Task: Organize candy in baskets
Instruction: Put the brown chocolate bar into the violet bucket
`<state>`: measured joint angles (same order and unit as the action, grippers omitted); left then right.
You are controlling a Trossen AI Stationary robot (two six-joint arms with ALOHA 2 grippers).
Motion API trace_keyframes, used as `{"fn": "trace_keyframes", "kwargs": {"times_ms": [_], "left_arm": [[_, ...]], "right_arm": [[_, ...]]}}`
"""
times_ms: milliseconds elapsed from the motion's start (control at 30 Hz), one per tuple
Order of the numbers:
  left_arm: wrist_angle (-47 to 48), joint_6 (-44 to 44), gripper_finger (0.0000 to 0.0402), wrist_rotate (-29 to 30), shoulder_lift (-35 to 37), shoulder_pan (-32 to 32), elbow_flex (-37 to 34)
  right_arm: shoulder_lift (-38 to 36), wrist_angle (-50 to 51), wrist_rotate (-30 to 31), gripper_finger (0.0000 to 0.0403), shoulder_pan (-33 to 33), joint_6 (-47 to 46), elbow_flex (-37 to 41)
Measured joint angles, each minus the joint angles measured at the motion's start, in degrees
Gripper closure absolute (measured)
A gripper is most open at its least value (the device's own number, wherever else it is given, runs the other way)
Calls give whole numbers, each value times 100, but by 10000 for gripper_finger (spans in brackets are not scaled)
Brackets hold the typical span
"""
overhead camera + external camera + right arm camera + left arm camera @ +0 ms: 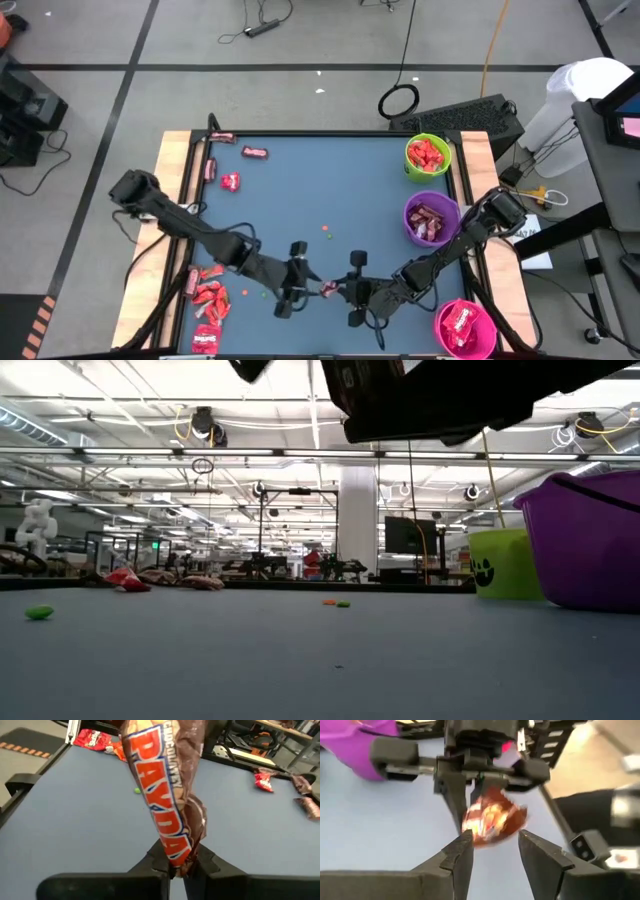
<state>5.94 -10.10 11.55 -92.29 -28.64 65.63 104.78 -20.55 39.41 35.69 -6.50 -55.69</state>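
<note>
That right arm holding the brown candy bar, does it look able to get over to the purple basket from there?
Probably yes. The right claw is shut on the candy bar, the left claw has opened off it, and the purple basket stands on the right arm's own side, with only bare table between.

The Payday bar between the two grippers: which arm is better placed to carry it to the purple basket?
Right. The right gripper is shut on the Payday bar, while the left gripper stands open beside it. The purple basket also stands on the right arm's side.
</note>
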Motion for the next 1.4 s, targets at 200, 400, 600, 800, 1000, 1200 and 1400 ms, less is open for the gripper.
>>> {"fn": "trace_keyframes", "kwargs": {"times_ms": [200,400,600,800,1000,1200,1400], "left_arm": [[53,715,240,769,96,-492,-425],[-1923,910,239,906,94,-578,-1717],[-3946,911,239,868,94,-421,-2746],[-4414,908,239,1037,94,-252,-2967],[-4581,907,239,1300,94,-85,-2881],[-4593,899,239,1293,94,-54,-2876],[-4580,902,239,1290,94,-46,-2876]], "right_arm": [[-502,1408,81,383,1,-216,-381],[-1321,3932,127,380,-122,-1004,-1043],[-2129,6556,105,380,-357,-2133,-1722],[-2918,9307,62,380,-557,-4181,-1999],[-3462,11056,-175,380,-602,-6172,-1917],[-3961,10841,-640,380,-735,-6479,-1096],[-4334,10813,-1425,380,-806,-6870,-198]]}}
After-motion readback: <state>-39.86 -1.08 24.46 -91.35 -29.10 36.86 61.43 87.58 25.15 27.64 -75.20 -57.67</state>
